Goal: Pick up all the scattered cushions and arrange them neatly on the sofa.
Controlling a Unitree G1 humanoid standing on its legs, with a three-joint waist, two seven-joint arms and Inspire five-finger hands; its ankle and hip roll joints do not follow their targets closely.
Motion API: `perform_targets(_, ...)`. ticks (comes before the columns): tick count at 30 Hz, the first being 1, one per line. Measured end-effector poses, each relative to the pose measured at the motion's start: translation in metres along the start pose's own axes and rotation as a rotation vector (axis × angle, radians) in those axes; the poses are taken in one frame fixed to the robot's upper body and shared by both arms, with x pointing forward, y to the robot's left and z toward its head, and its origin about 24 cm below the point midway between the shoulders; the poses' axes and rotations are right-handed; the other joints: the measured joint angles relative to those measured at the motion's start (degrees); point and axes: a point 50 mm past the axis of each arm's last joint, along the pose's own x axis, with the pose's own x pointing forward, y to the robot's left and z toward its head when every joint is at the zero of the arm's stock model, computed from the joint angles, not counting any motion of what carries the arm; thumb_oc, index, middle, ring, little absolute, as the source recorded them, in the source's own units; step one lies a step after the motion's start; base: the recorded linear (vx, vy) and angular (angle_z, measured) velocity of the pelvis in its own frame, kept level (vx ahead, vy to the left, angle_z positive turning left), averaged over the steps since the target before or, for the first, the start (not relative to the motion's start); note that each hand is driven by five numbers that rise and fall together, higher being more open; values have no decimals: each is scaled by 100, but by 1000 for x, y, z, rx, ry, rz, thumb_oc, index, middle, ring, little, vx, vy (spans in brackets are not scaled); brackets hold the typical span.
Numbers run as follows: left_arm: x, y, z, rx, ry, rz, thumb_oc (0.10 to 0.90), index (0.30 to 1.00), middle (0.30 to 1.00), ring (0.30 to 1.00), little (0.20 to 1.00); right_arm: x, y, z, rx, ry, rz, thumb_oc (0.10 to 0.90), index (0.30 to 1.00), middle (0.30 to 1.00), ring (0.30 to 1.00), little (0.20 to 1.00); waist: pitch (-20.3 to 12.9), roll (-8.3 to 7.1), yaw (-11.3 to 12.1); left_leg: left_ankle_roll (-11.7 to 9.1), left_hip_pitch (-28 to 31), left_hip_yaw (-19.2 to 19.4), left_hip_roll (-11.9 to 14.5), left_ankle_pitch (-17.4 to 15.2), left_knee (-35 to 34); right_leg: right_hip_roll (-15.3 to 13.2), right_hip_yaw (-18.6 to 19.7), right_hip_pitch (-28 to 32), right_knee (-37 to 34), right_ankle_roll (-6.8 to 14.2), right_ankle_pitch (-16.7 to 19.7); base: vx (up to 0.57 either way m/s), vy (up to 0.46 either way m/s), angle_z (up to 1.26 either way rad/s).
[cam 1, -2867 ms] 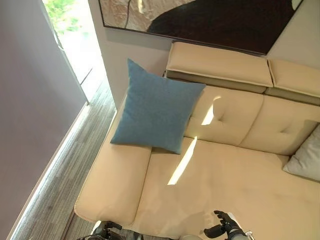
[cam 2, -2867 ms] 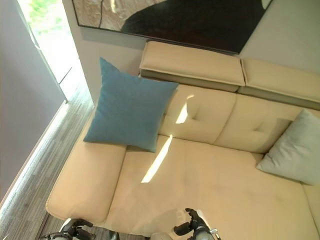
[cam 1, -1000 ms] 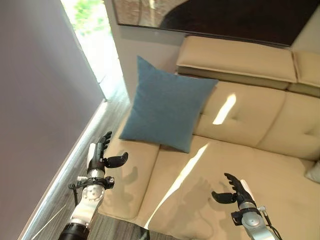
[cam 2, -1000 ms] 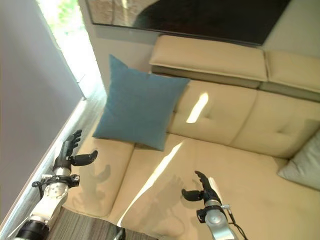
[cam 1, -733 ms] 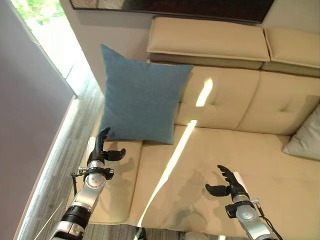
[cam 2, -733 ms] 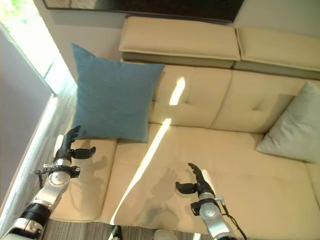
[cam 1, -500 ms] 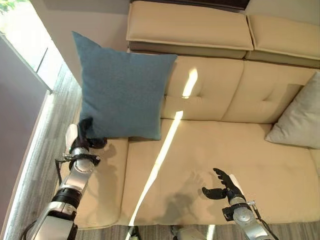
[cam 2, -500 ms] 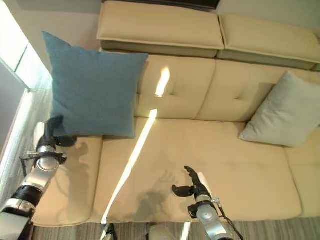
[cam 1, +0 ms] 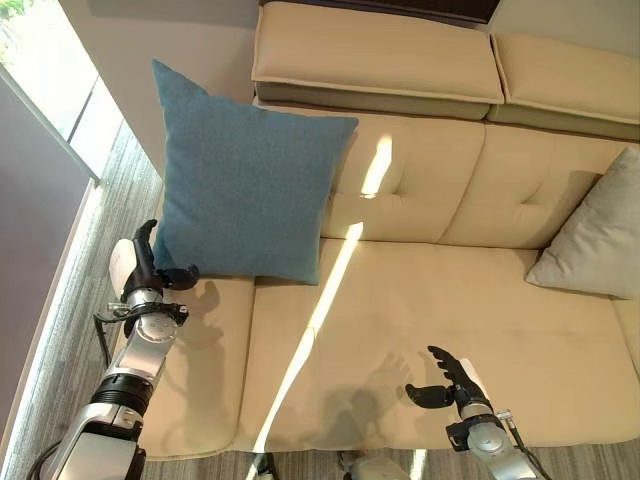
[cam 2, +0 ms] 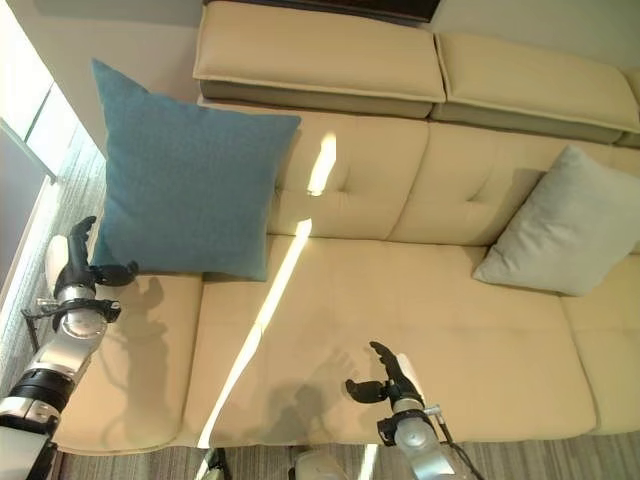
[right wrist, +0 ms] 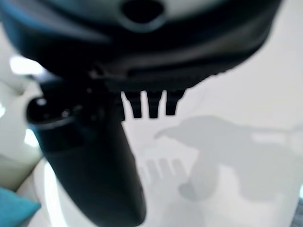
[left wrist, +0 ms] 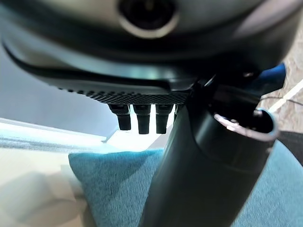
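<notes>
— Cream leather, that sofa (cam 1: 430, 300). Which step is this?

— Tidying the blue cushion (cam 1: 245, 180), I'd say. It stands on edge at the sofa's left end, leaning on the backrest, face to the room, roughly square, slightly tilted. A grey cushion (cam 2: 560, 225) leans at the right.

— And the hands?

— Left hand (cam 1: 140, 270), fingers spread, just beside its lower corner. Next it needs a grip there. Right hand (cam 1: 445, 380) hovers loosely spread, holding nothing.

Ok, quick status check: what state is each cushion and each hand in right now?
blue cushion: upright, leaning on the sofa backrest at its left end, not held.
grey cushion: propped against the backrest at the right end.
left hand: open, beside the blue cushion's lower corner.
right hand: open, empty, above the seat's front edge.
</notes>
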Motion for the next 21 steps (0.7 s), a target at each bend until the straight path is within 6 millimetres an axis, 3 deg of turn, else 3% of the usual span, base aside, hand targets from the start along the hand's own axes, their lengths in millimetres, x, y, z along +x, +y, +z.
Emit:
perform_targets(7, 3, 5, -5, -10, 30, 23, 800, 900, 900, 900, 900, 1, 5, 5, 16, -16, 10, 800, 900, 900, 900, 900, 86, -159, -4, 0, -86, 26, -5, 0, 2, -4, 20, -97, 2, 3, 19, 2, -2, -1)
perform_targets(14, 12, 19, -29, -42, 183, -13, 800, 900, 900, 900, 900, 8, 9, 20, 5, -61, 48, 800, 900, 900, 900, 900, 77, -343, -108, 0, 78, 214, 1, 0, 1, 1, 200, -27, 3, 3, 21, 31, -16, -13)
perform_targets(16, 12, 18, -30, -70, 201, -34, 400, 300, 300, 300, 300, 8, 9, 19, 4, -56, 50, 800, 900, 900, 900, 900, 77, -370, -115, 0, 140, 291, 2, 0, 1, 2, 235, 15, 3, 3, 21, 19, -11, -12)
perform_targets(21, 11, 15, -31, -90, 210, -75, 400, 300, 300, 300, 300, 10, 9, 12, -7, -10, 59, 800, 900, 900, 900, 900, 78, -389, -99, 0, 232, 317, 4, 0, 0, 9, 294, 85, 2, 3, 21, 3, -2, -3)
